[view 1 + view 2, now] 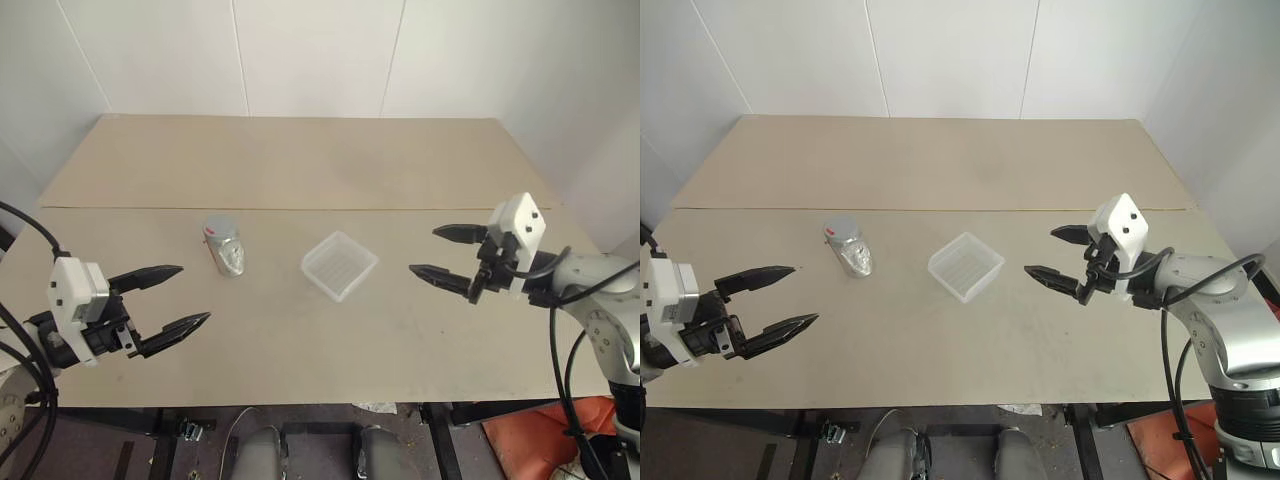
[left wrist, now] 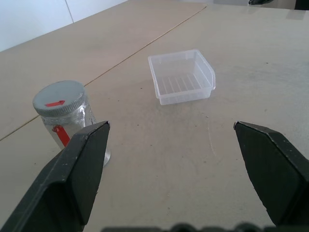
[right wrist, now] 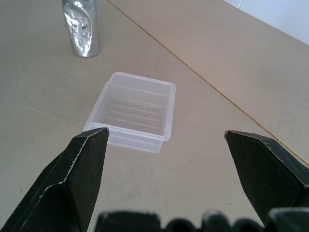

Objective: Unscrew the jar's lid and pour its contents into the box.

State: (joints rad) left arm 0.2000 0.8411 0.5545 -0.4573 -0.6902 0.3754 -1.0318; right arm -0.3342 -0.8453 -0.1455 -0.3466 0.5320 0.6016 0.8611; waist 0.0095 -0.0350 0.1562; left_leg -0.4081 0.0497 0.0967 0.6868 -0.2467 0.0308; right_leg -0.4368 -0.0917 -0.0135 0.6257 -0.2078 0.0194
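The table (image 1: 300,330) has a matt, pale beige top that looks like smooth board, with faint scuffs. The box (image 2: 182,76) is thin translucent white plastic, slightly glossy, with a ribbed bottom. The jar (image 2: 72,126) looks clear with crinkled, shiny silver inside and wears a matt grey plastic lid (image 2: 59,97) with a ridged edge. Each hand's fingers (image 3: 79,179) are matt black plastic.

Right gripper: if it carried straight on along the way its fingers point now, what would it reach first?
Most likely the box: it lies on the table ahead of the open right gripper, in line between its fingers, with bare table before it. The jar stands farther off and to one side. Depth is hard to judge.
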